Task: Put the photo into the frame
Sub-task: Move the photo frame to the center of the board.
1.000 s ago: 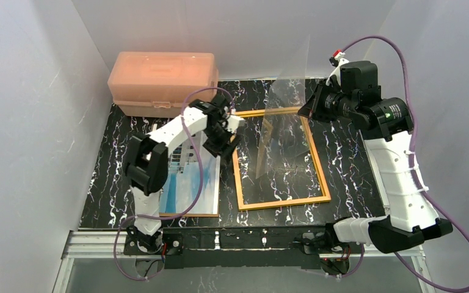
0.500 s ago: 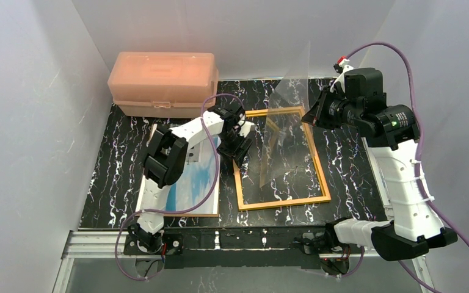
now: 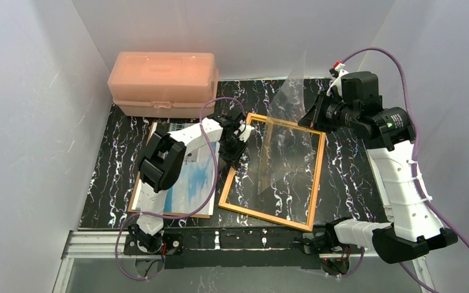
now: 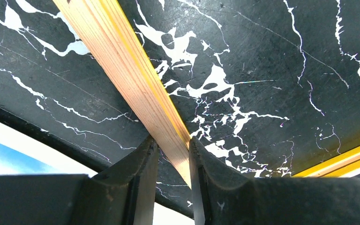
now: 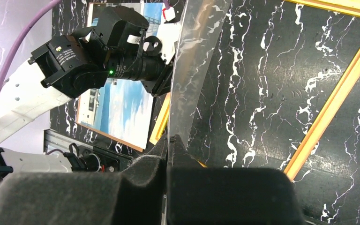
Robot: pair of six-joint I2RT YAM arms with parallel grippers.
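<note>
Pinching the left rail of the frame point(image 4: 122, 61) with the left gripper point(image 4: 171, 145), around the middle of the rail: nearly shut, only the wood of the rail between the two pads. From above, the same frame point(image 3: 262, 216) flat on the table point(image 3: 348, 171), long axis from far to near but a little slanted, near end toward the left. Clamping the upper edge of a clear sheet point(image 5: 197, 56) with the right gripper point(image 5: 168, 145), shut tight on it, and holding it upright over the far right part of the frame. Just beside the frame, on its left and partly under the left arm: the photo point(image 3: 190, 182), face up with blue sky, on a brown board point(image 3: 135, 192). Not yet inside the frame, so probably a preparing step, the main part of the task not done. For the coming move, worth noting one thing: photo to the left of the left jaws, near to them, long axis almost parallel to the frame's. Much nearer to the left arm than to the right one, which is well apart and busy with the sheet. Likely necessary to release the rail first, then to bring the photo sideways to the right with only a small turn, taking care to lift the paper alone and not the board.
</note>
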